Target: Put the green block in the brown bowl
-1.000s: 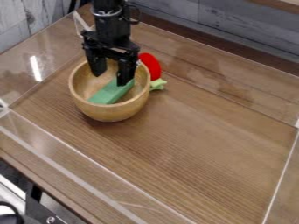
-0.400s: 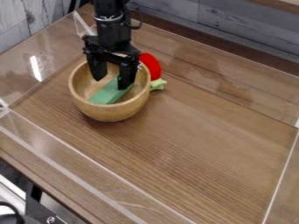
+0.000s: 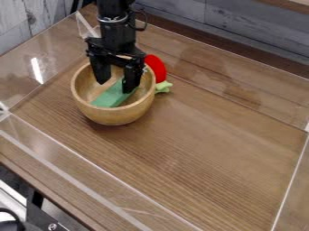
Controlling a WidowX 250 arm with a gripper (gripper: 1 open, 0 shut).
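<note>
The brown bowl (image 3: 97, 112) sits at the back left of the wooden table. Inside it lies the green block (image 3: 116, 97), a light-green bar leaning from the bowl's floor up toward the right rim. My gripper (image 3: 112, 79) points straight down into the bowl, directly over the block. Its black fingers (image 3: 97, 74) stand apart on either side of the block's upper end, open, and the block rests on the bowl rather than hanging from them.
A red rounded object with a small green leaf (image 3: 157, 70) lies just right of the bowl, touching its rim. Clear plastic walls (image 3: 36, 68) fence in the table on the left, front and right.
</note>
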